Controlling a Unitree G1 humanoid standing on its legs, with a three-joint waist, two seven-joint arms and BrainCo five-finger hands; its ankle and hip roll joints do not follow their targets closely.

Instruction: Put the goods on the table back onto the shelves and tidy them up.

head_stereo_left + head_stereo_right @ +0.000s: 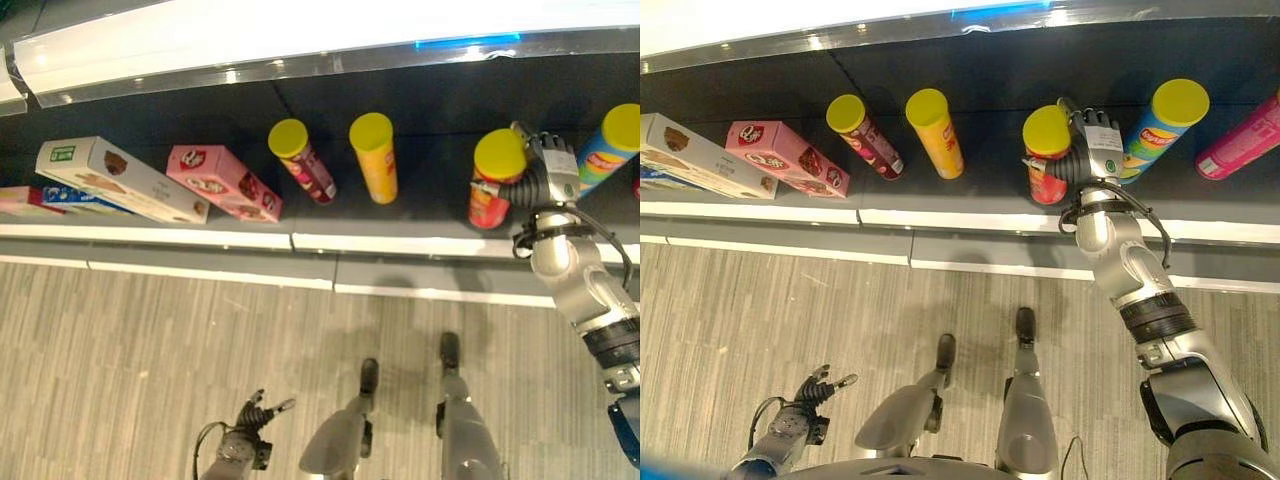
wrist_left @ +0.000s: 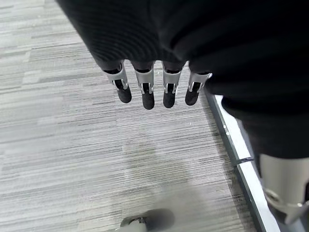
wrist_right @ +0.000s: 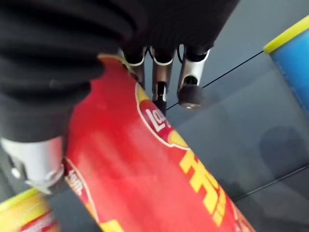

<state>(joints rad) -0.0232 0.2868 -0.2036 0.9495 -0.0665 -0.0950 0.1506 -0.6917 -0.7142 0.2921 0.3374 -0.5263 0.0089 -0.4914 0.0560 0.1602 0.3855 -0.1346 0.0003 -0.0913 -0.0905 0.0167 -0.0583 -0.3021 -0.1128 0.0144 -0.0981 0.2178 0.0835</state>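
Where the dark shelf (image 1: 970, 90) holds stock, the right hand (image 1: 1092, 150) grips a red yellow-lidded cylindrical can (image 1: 1047, 155), upright. Beside that can: a blue yellow-lidded can (image 1: 1160, 125). Left hand (image 1: 815, 390) slack-fingered, holding nothing, well below the shelf.

Red can (image 1: 493, 182) with yellow lid, upright on the dark shelf (image 1: 420, 130), between yellow can (image 1: 375, 157) and blue can (image 1: 610, 147), dark red can (image 1: 303, 160) further left, pink box (image 1: 222, 182) and white box (image 1: 118, 179) standing upright, magenta can (image 1: 1240, 137) upright at far right.

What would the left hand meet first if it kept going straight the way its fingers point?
Probably just the grey carpet floor: the left hand hangs open, its fingers aimed down at it.
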